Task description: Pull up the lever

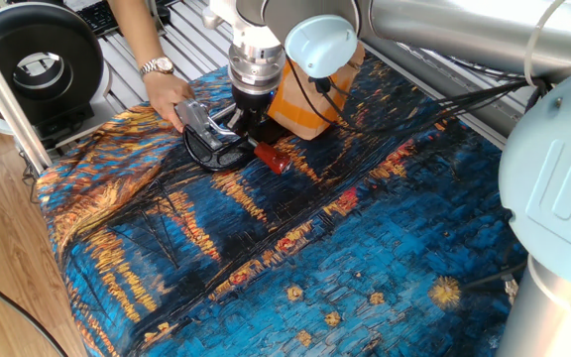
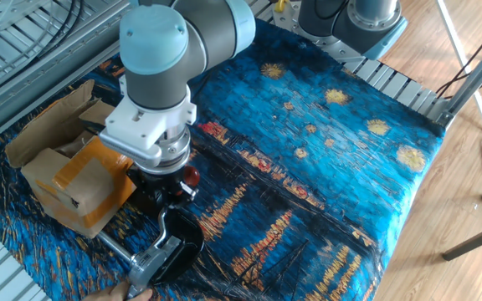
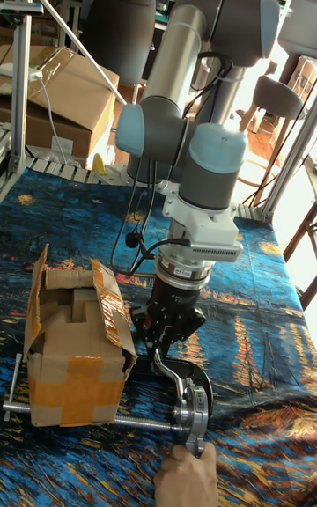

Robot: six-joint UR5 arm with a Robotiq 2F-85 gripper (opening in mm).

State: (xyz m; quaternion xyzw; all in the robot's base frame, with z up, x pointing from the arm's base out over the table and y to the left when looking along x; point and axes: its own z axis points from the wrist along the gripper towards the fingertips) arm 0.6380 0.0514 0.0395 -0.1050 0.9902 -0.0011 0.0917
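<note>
Someone's hand (image 3: 187,475) steadies the bracket (image 3: 194,410) up front. Behind it the lever (image 1: 249,145) rises up into the gripper, knob (image 1: 273,158) up. Fingers (image 3: 167,320) straddle it; can't tell if pinching. Lowering's basically all so far.

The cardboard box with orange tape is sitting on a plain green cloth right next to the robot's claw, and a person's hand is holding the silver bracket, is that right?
Not quite: the cloth is not plain green. One fixed view shows a blue and orange painted night-sky print with yellow stars. The rest holds: the cardboard box with orange tape sits right beside the claw, and a person's hand holds the silver bracket.
</note>
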